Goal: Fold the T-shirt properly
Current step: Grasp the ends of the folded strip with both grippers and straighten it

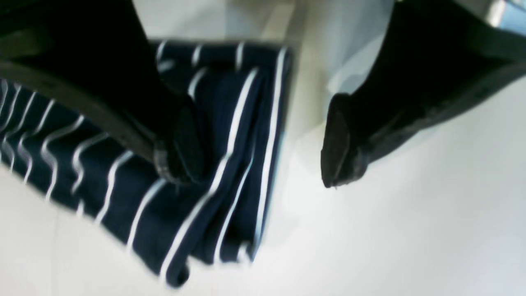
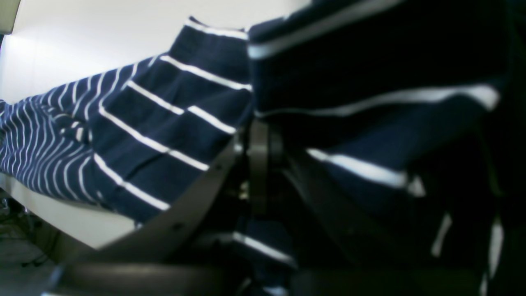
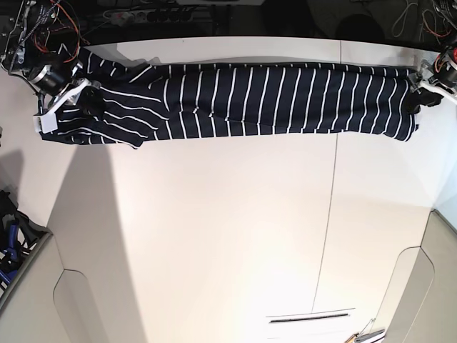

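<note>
The T-shirt [image 3: 271,100], dark navy with thin white stripes, lies as a long band across the far part of the white table [image 3: 214,229]. At its end on the base view's left, my right gripper [image 3: 84,105] is shut on the fabric. In the right wrist view the closed right gripper's fingers show in front of the cloth. At the other end my left gripper [image 3: 415,98] stands open. In the left wrist view the left gripper [image 1: 261,152] has one finger [image 1: 183,148] over the shirt's folded corner [image 1: 230,164] and the other finger [image 1: 339,144] over bare table.
Cables and electronics [image 3: 43,21] crowd the far left corner, and more wiring [image 3: 435,21] sits at the far right. A seam [image 3: 332,207] runs down the table. The table's cut-out edges [image 3: 50,264] narrow it near the front on both sides.
</note>
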